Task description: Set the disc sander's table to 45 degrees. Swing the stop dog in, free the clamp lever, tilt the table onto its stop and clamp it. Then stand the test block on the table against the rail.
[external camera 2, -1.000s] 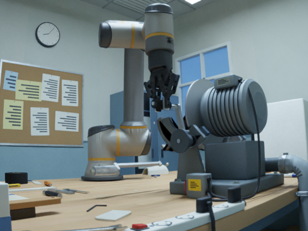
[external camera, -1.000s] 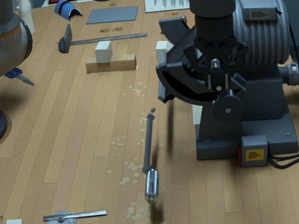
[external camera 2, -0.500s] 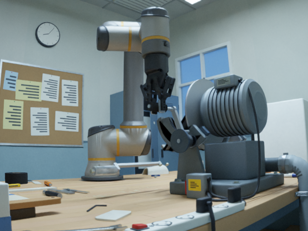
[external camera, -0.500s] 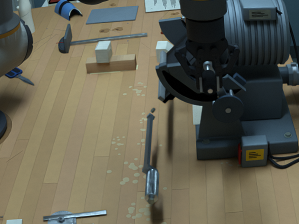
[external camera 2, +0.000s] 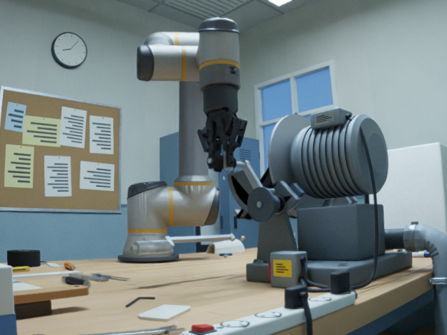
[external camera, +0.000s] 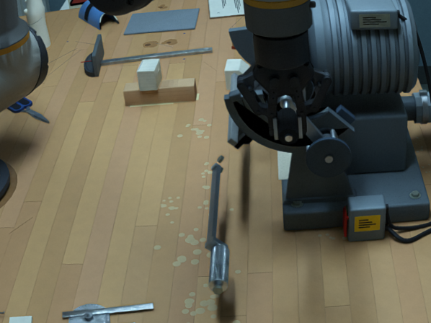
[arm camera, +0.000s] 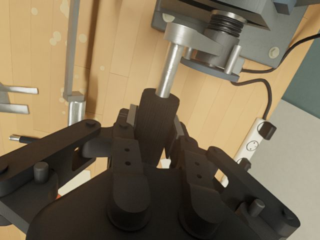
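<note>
The clamp lever's black ribbed handle (arm camera: 155,124) sits clamped in my closed gripper (external camera: 287,124), its steel shank (arm camera: 168,75) running to the hub on the sander's trunnion. The lever (external camera 2: 234,166) stands out from the round clamp knob (external camera: 328,159) at the front of the disc sander (external camera: 360,86). The sander's table (external camera: 234,122) is steeply tilted beside the black arc-shaped trunnion. A pale test block (external camera: 149,75) rests on a wooden board (external camera: 160,92) on the bench to the left. A second pale block (external camera: 234,72) shows behind the table. The stop dog is hidden.
A long dark arm with a steel grip stands out above the bench in front of the sander, with sawdust spots below it. A hammer (external camera: 137,57) and a grey sheet (external camera: 162,21) lie farther back. A power strip (external camera 2: 274,317) and cables run by the sander's switch box (external camera: 365,223).
</note>
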### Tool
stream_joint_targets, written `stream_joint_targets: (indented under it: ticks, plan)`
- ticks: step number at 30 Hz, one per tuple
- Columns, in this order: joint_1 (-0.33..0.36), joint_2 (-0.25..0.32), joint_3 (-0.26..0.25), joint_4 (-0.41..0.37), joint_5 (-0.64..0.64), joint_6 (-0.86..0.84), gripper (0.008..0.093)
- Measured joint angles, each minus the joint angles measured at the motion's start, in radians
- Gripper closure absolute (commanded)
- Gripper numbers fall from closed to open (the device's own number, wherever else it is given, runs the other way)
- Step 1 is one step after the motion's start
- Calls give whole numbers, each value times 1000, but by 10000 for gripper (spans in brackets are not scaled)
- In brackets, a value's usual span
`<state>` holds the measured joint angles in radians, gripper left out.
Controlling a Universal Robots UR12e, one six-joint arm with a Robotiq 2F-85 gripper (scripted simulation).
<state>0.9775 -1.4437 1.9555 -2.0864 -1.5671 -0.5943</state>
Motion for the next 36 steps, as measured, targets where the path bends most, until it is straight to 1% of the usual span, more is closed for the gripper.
stream_joint_targets:
  ticks: [20,36]
  plan:
    - [-19,-16,60,-46,1,-19,934]
    - [-28,-17,92,-77,1,-29,934]
